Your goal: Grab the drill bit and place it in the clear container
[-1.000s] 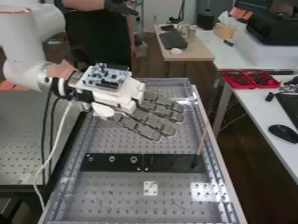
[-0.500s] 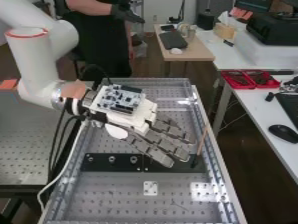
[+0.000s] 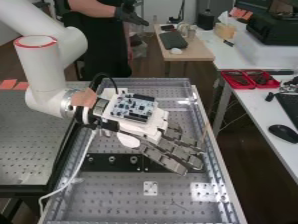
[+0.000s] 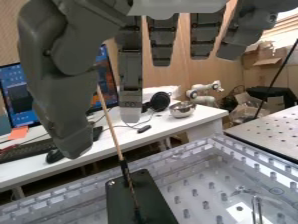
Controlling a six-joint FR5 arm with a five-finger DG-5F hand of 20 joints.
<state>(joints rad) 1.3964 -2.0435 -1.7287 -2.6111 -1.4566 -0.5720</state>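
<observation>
Compared with half a second ago, the robot hand (image 3: 171,152) has come farther along the counter (image 3: 149,207), toward its near end and toward the edge beside the white desk (image 3: 256,107), and its fingers now overlap the end of the black plate (image 3: 98,162) nearest that edge. The drill bit (image 4: 110,122) hasn't changed place: it's still upright, a bit tilted, its dark lower end at that same end of the plate, just inside the counter's long edge. From the wrist, I can see it rising between thumb and fingers; the robot hand is relaxed and open, fingers nearly straight, not gripped round anything. Whether the thumb touches the bit, I can't tell.

Perforated surface stretches from the black plate to the near end, broken by a small white plate (image 3: 151,188) near the middle. Toward the far end, there's room all the way to the corners. The metal table (image 3: 30,135) sits alongside the opposite long edge, and a white cable (image 3: 65,186) crosses that near corner. Across a gap, the white desk holds red trays (image 3: 237,82) and a mouse (image 3: 284,133).
</observation>
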